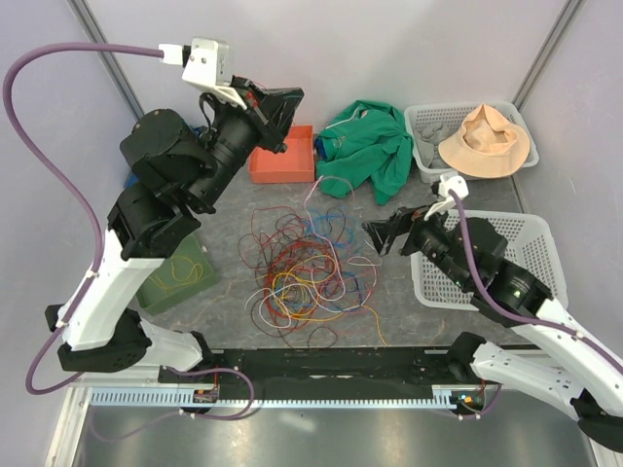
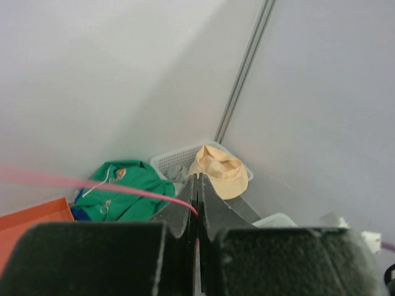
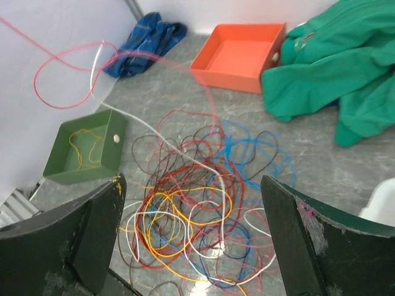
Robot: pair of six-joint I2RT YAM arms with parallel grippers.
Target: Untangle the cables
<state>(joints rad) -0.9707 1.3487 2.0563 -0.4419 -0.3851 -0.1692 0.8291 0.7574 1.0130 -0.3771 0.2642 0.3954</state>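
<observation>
The cables lie in a loose tangled heap of red, yellow, blue, white and brown loops at the table's middle, and the same cables fill the right wrist view. My left gripper is raised high at the back left, above the orange box. Its jaws are shut on one thin pink cable. That pink cable loops up and away from the heap toward the left. Just right of the heap hovers my right gripper, which is open with nothing between its fingers.
A green box holding a yellow cable sits left of the heap. An orange box and a green garment lie behind it. A white basket with a tan hat stands back right. Another white basket lies under the right arm. A blue cloth lies by the left wall.
</observation>
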